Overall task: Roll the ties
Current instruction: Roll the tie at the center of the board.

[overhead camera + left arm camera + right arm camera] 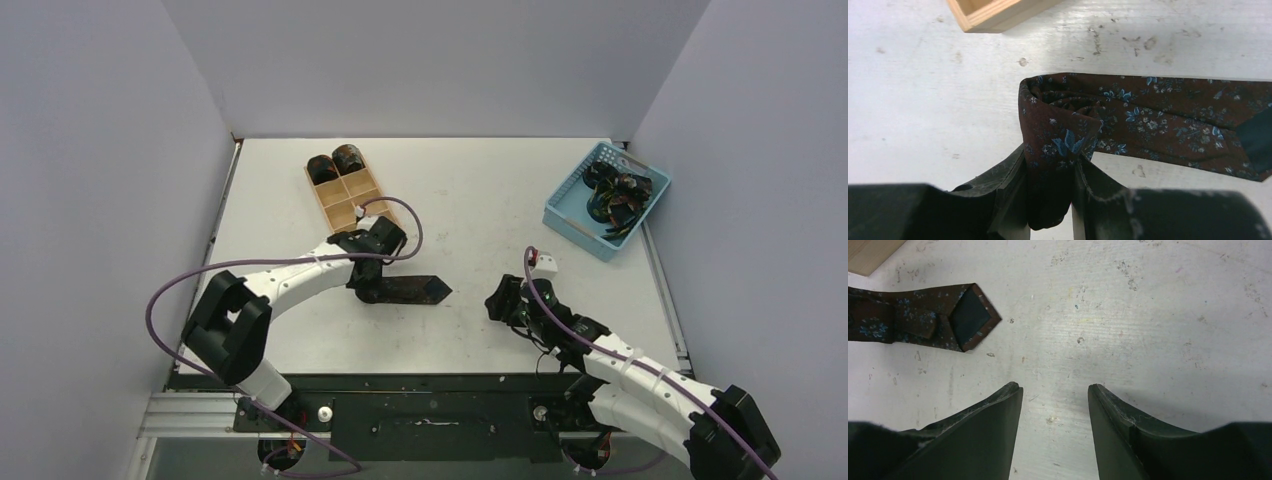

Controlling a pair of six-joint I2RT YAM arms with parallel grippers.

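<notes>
A dark brown tie (408,290) with small blue flowers lies on the table, its pointed end to the right. My left gripper (368,283) is shut on its partly rolled left end (1058,135); the coil sits between the jaws and the rest of the strip (1173,120) trails right. The pointed tip shows in the right wrist view (968,317). My right gripper (500,300) is open and empty, low over bare table to the right of the tip (1054,390). Two rolled ties (336,163) sit in the tray's far compartments.
The tan wooden tray (352,200) lies behind my left gripper; its corner shows in the left wrist view (993,12). A light blue basket (570,210) at the back right holds several loose ties (615,195). White walls stand close on three sides.
</notes>
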